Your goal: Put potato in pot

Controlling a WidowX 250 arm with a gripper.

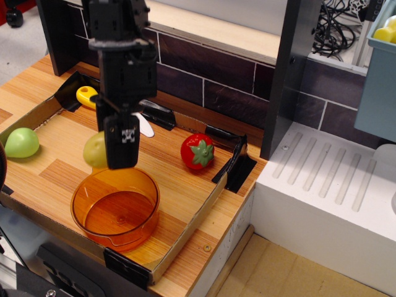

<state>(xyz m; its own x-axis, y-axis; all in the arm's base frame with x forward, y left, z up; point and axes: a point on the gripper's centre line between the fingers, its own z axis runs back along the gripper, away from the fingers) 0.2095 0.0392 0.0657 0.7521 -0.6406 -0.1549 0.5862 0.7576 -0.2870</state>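
Nearest the camera, the pot (116,207) is seen standing upright and empty on the wooden table (179,185), inside a shallow cardboard-edged tray, its wide mouth left free to receive what is dropped. Just above its far rim the potato (96,150) is held off the table, clenched by the pincer (114,148), whose fingers point straight down so that a release would likely send it into the bowl. The carry is judged nearly complete; a little more travel over the pot's centre is probably called for. Further back, a green toy (21,142) and a strawberry (197,151) are left lying apart, and a yellow-handled knife (88,96) is partly hidden behind the arm.
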